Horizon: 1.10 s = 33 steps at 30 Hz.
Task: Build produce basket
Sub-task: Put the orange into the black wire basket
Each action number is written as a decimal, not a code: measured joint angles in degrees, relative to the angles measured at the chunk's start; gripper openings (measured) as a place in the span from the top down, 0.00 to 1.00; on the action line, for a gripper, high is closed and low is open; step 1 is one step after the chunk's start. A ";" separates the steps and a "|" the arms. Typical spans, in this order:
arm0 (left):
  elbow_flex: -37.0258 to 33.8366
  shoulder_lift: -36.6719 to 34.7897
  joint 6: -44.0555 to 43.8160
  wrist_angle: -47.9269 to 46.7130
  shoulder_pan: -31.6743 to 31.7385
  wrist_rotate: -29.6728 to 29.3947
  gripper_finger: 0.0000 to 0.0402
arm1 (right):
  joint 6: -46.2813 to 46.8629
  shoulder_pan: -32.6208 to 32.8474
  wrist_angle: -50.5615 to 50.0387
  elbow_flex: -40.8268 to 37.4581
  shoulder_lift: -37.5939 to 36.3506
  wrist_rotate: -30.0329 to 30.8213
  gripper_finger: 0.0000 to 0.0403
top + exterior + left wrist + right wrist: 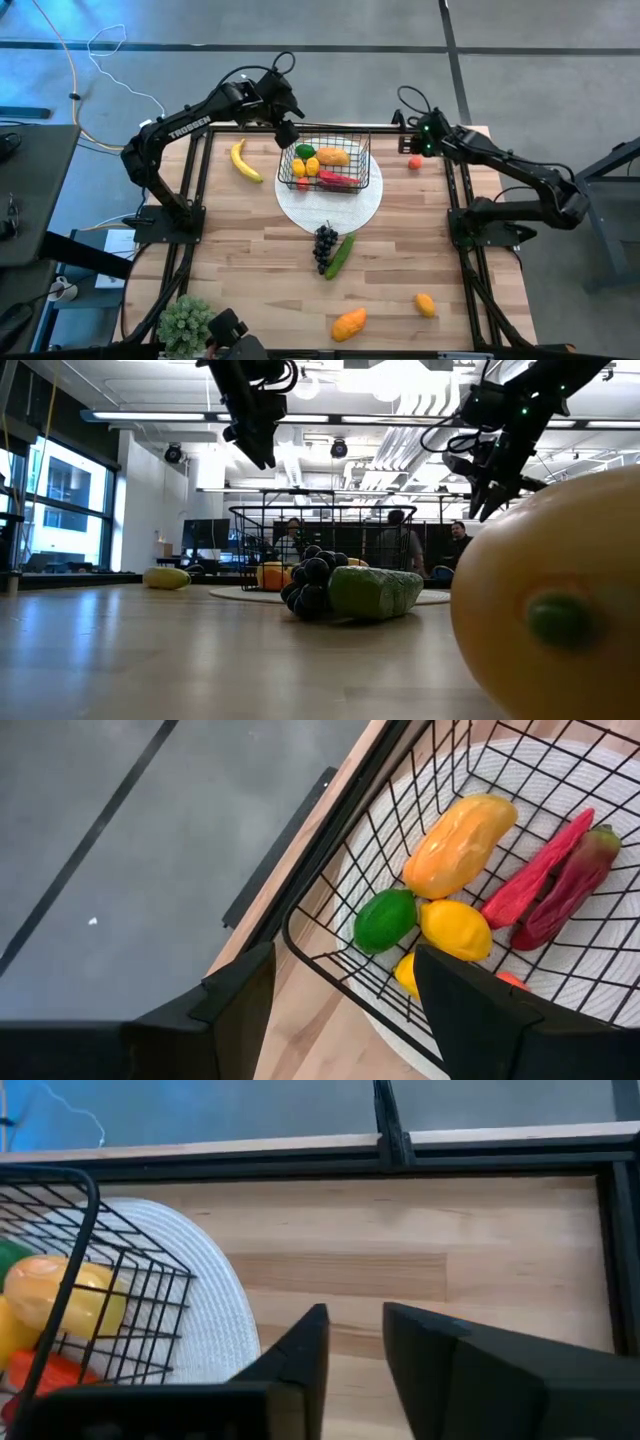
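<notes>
While the basket (326,158) is sitting on the white plate (330,205) at upper centre, the left gripper (287,133) is hovering at its left corner, fingers parted and empty. The right gripper (412,141), upper right, is standing slightly open, gripping nothing.

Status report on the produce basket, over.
Left gripper open, empty, at basket's rim. Right gripper empty, fingers slightly apart, near the tomato. Basket on plate, part filled; banana, grapes, cucumber outside. Nothing in the way.
</notes>
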 joint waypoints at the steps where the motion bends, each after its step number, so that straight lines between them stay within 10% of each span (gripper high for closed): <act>1: 0.00 0.00 0.00 0.00 0.00 0.01 0.43 | -0.60 -0.48 0.00 0.00 0.00 -0.68 0.78; 16: 0.00 0.00 -1.16 0.00 -0.02 0.02 0.43 | 2.35 -4.52 -4.22 0.07 7.86 -3.06 0.38; 33: 0.02 0.00 -1.27 0.00 -0.11 0.01 0.43 | 4.87 -4.52 -1.93 0.09 22.98 -1.44 0.36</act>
